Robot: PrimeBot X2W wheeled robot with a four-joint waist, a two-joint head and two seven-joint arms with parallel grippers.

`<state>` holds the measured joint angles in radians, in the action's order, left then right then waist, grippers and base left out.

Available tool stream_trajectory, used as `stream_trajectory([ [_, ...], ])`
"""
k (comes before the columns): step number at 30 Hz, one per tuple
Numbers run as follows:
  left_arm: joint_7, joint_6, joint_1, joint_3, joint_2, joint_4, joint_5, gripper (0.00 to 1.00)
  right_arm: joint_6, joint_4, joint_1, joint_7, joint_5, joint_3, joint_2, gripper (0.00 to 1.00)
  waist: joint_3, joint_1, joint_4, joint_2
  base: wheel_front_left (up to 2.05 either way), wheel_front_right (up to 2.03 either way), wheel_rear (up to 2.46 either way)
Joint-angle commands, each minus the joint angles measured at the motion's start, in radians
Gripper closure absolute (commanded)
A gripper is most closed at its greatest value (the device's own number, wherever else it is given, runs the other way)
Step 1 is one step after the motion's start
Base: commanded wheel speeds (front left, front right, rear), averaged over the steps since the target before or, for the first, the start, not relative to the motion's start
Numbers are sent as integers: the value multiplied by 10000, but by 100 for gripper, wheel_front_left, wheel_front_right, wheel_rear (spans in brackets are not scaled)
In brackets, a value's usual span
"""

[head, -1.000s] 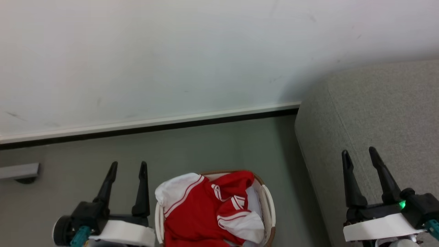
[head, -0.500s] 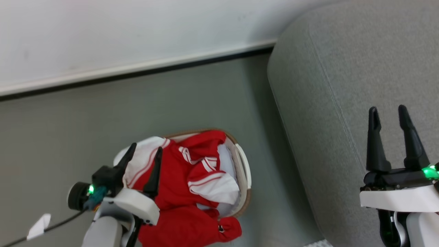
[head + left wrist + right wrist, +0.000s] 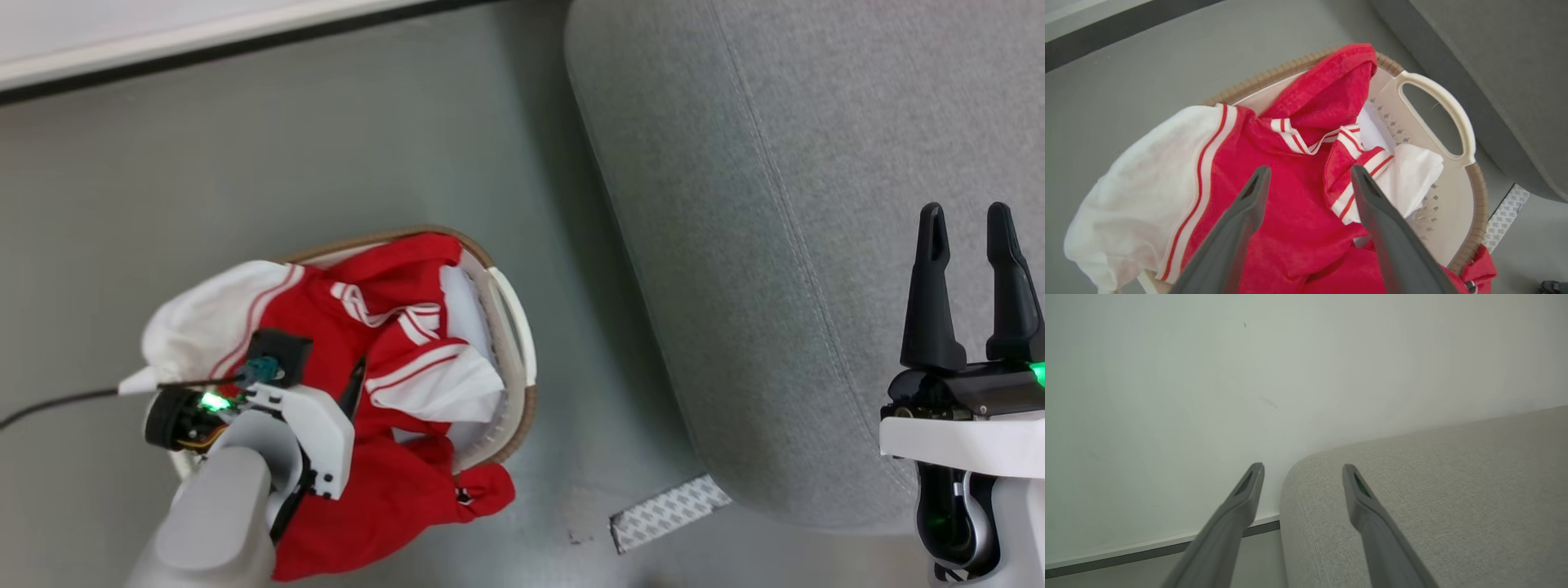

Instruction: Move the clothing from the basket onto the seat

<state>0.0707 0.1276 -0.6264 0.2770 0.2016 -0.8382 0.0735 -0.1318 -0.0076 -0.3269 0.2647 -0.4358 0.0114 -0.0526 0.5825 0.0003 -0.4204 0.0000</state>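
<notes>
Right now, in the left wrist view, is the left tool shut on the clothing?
No, the left tool stands wide open over the clothing, with no fabric pinched in it.

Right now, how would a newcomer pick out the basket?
Find the big grey sofa; the basket stands on the floor to its left. It alone has a brown woven rim and white handle, heaped with red-and-white clothing.

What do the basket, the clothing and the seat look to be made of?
The basket: probably smooth off-white moulded plastic, by its perforated wall and rigid handle, with a brown woven-looking rim. The clothing: soft matte knit-like fabric, rumpled and folded. The seat: light-grey woven upholstery, visible weave and stitched seams.
</notes>
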Motion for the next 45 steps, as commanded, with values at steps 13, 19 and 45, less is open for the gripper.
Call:
stream_trajectory([
  [13,-2087,32,-1799,1770,772,-1686,2009,0,21,-246,-370,-5,-925,68,32,0,1713,-3,-984,0,0,0,0],
  [19,-2754,32,-2286,2673,927,-1964,2715,0,21,-329,-417,-5,-1040,231,31,0,2093,-3,-896,0,6,6,6],
  [45,-304,34,-1503,4586,193,-2011,5049,100,21,275,-302,-5,94,346,18,0,-671,-3,-116,0,0,0,0],
])
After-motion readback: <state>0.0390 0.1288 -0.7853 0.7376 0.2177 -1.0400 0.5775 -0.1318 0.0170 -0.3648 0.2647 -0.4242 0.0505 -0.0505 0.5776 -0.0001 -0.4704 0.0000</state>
